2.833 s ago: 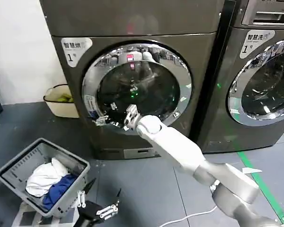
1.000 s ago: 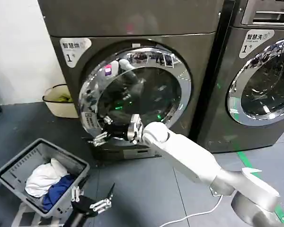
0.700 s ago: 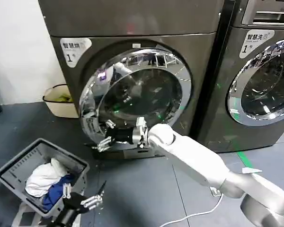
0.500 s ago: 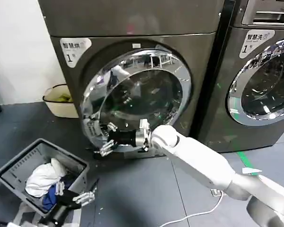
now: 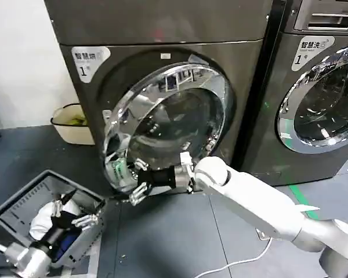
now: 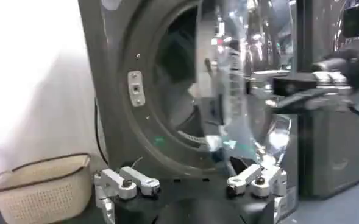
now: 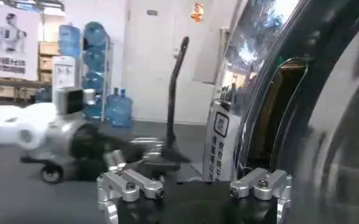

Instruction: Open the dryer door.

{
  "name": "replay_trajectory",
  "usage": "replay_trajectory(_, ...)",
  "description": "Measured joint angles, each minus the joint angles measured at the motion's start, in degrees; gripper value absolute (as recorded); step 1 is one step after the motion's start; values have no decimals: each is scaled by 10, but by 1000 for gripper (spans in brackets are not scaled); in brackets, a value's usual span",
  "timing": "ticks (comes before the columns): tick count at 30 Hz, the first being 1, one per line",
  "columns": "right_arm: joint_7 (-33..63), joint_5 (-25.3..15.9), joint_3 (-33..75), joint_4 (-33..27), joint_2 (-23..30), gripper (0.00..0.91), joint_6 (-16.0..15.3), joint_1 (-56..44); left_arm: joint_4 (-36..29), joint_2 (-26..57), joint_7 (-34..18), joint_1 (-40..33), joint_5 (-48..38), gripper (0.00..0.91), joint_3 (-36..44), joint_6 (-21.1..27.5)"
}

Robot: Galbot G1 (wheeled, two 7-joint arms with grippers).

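The dryer (image 5: pixel 162 35) marked 1 has its round chrome-rimmed door (image 5: pixel 168 124) standing partly open, the free edge swung out on the left. My right gripper (image 5: pixel 137 183) is open at the door's lower free edge, fingers spread beside the rim. In the right wrist view the door rim (image 7: pixel 270 91) runs close past one side of the right gripper (image 7: pixel 194 185). My left gripper (image 5: pixel 74 212) is open low at the left, over the laundry basket. The left wrist view looks past the left gripper (image 6: pixel 193 182) at the drum opening (image 6: pixel 173 91) and the door (image 6: pixel 240 79) seen edge-on.
A grey laundry basket (image 5: pixel 17 204) with white and blue clothes stands on the floor at the lower left. A beige tub (image 5: pixel 69 124) sits by the wall. A second machine (image 5: pixel 319 98) stands to the right. A white cable (image 5: pixel 232 263) lies on the floor.
The door has swung further open, its free edge coming out and down. My right gripper moved down and outward with it. My left arm moved left over the basket.
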Motion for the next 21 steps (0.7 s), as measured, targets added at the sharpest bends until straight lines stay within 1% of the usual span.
replay_trajectory(12, -51, 13, 18, 41, -48, 907, 9, -22, 45, 57, 15, -42, -11, 907, 1, -3)
replay_trajectory(21, -85, 22, 38, 67, -77, 907, 17, -41, 71, 94, 42, -70, -11, 907, 23, -33)
